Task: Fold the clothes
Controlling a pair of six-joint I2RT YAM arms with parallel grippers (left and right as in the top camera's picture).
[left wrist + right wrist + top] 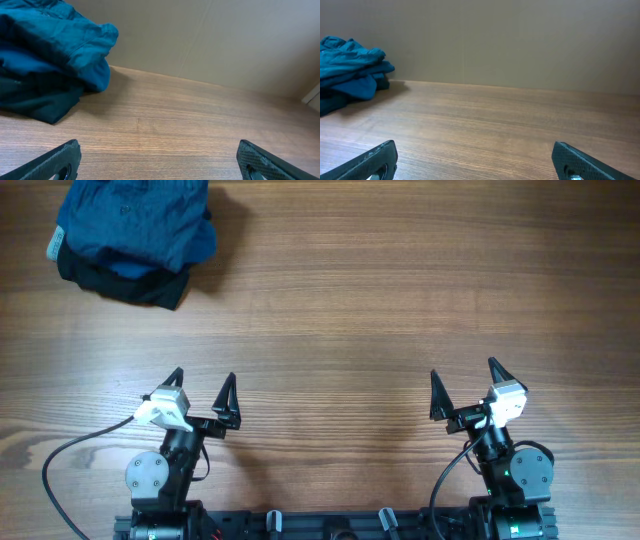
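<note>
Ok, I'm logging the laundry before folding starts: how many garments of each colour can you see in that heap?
Dark navy garment: 1
Brighter blue garment: 1
Black garment: 1
Total: 3

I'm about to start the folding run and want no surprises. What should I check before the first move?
1. Left gripper open and empty: ok.
2. Right gripper open and empty: ok.
3. Clothes spread flat for folding: not ok, they are bunched in a pile at the far left corner.
4. Table free of objects between grippers and pile: ok.
5. Number of garments in the pile: cannot tell; blue fabric lies over a black garment.
6. Pile fully in the overhead view: not ok, its top is cut off.
</note>
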